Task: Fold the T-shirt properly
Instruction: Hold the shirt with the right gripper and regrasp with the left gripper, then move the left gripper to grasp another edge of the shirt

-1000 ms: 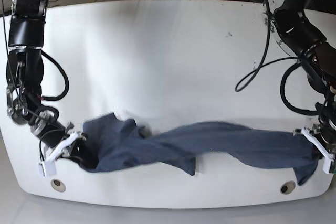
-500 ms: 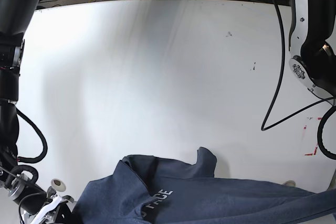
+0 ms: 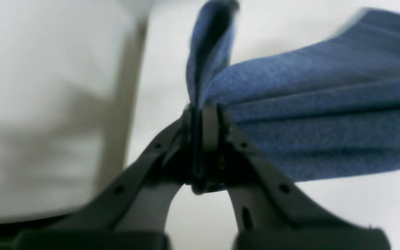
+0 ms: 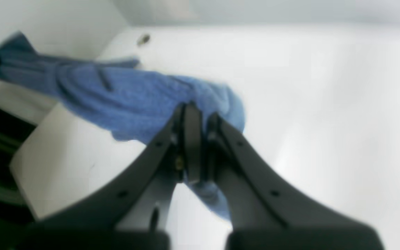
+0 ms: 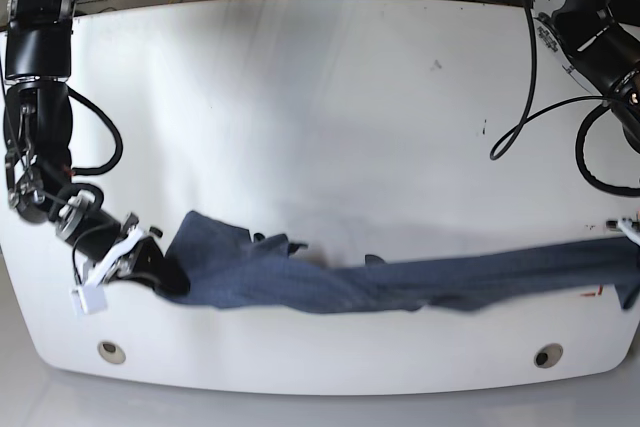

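The left fingers (image 3: pixel 205 139) and right fingers (image 4: pixel 200 139) each grip an end of the T-shirt (image 5: pixel 290 282). The garment now spans the lower part of the base view, above the surface (image 5: pixel 330 107), its lettered face no longer visible as it was half a second ago. Judgement: this stretches the cloth before laying and folding.

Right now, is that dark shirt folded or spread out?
Neither: the T-shirt hangs bunched in a long band, stretched between both grippers.

bright overall | wrist views blurred | base view: soft glare, curved edges
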